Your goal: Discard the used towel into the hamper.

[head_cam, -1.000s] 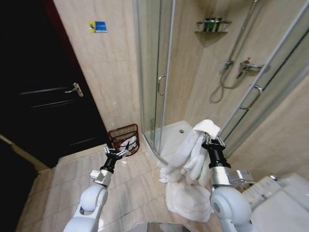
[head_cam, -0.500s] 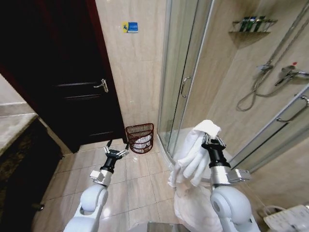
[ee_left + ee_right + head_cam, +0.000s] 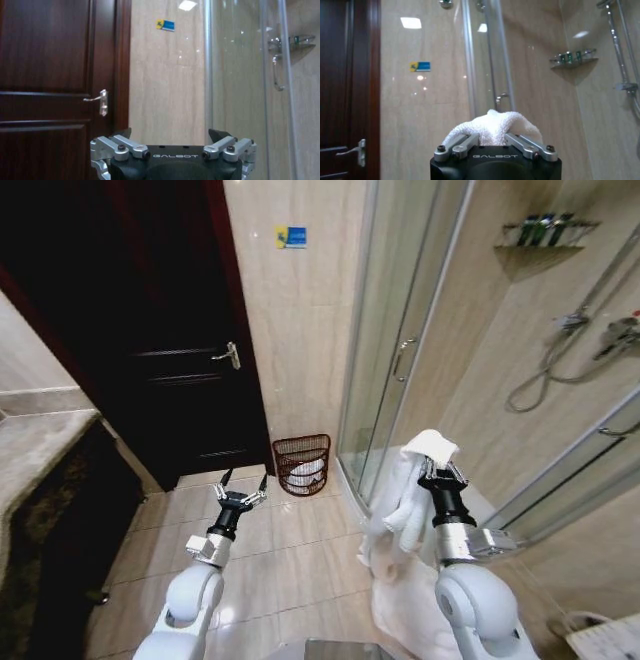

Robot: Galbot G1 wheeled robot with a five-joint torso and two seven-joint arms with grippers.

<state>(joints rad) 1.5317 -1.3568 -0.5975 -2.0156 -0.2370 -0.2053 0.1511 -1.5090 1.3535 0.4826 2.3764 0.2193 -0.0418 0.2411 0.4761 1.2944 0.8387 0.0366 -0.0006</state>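
A white towel (image 3: 404, 502) hangs from my right gripper (image 3: 441, 471), which is shut on its top fold; the cloth drapes down to the floor at the right. In the right wrist view the towel's bunched top (image 3: 492, 125) bulges out between the closed fingers (image 3: 457, 145). The hamper (image 3: 302, 464), a dark reddish-brown openwork basket with white cloth inside, stands on the floor against the wall beside the shower door. My left gripper (image 3: 240, 492) is open and holds nothing, raised over the floor tiles short of the hamper. Its spread fingers (image 3: 120, 141) show in the left wrist view.
A dark wooden door (image 3: 165, 350) with a metal handle stands at the left. The glass shower enclosure (image 3: 400, 340) rises to the right of the hamper. A stone counter edge (image 3: 40, 445) juts in at the left. Beige floor tiles (image 3: 290, 550) lie open between my arms.
The whole picture has shifted right, so the camera has turned left. The hamper now sits nearer the centre. Both arms keep their pose, and the right gripper still holds the towel.
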